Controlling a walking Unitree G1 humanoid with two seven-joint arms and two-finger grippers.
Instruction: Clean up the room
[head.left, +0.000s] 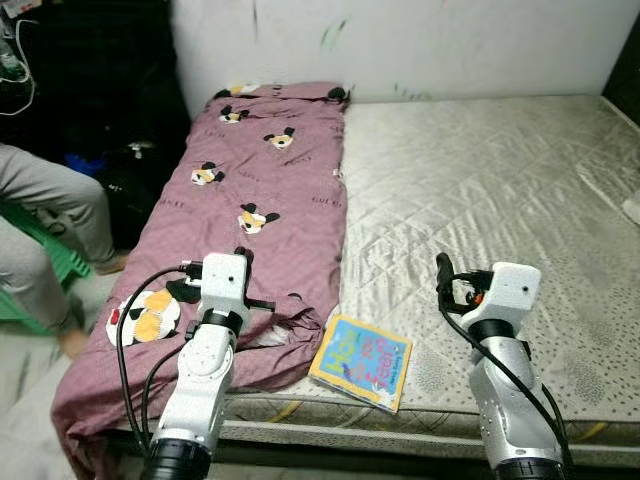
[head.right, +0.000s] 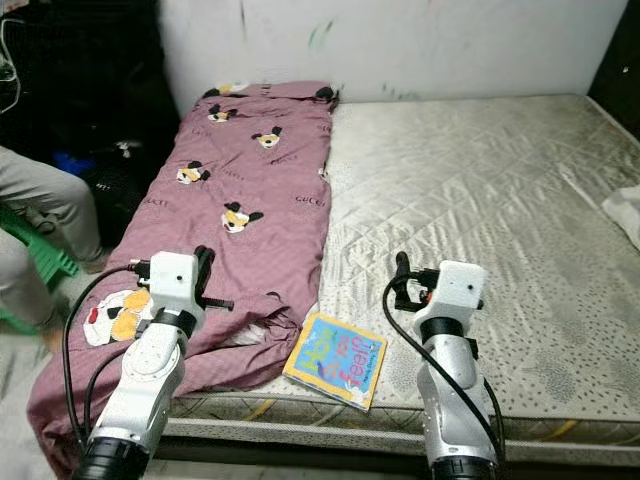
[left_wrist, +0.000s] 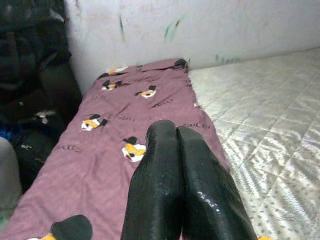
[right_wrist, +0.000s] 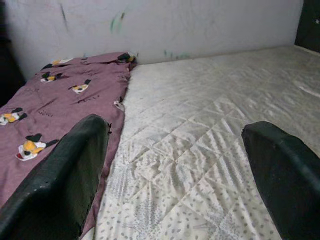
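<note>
You are facing a bare quilted mattress (head.left: 500, 190) that runs back to a scuffed white wall (head.left: 420, 40) marked with a few green streaks. A mauve blanket (head.left: 260, 190) printed with cartoon mice covers the mattress's left strip from the wall to the near edge, where it bunches up and spills over the side. A colourful children's book (head.left: 361, 361) lies flat on the mattress at its near edge, just beside the blanket's crumpled corner and between your 2 arms. Left of the mattress a person's grey-trousered legs (head.left: 50, 220) sit on something green, with dark bags (head.left: 130, 180) piled in the shadowed corner behind. At the mattress's far right edge a bit of pale cloth (head.left: 630, 210) shows. Your left gripper (left_wrist: 175, 145) is raised over the blanket at the near end of the mattress, pointing toward the wall, its 2 black fingers pressed together with nothing between them. Your right gripper (right_wrist: 175, 165) hovers over the bare mattress right of the book, aimed the same way, its fingers (right_wrist: 65, 170) spread wide and holding nothing. The mattress beyond the right gripper is open quilted surface up to the wall; the near edge drops off just below the book.
</note>
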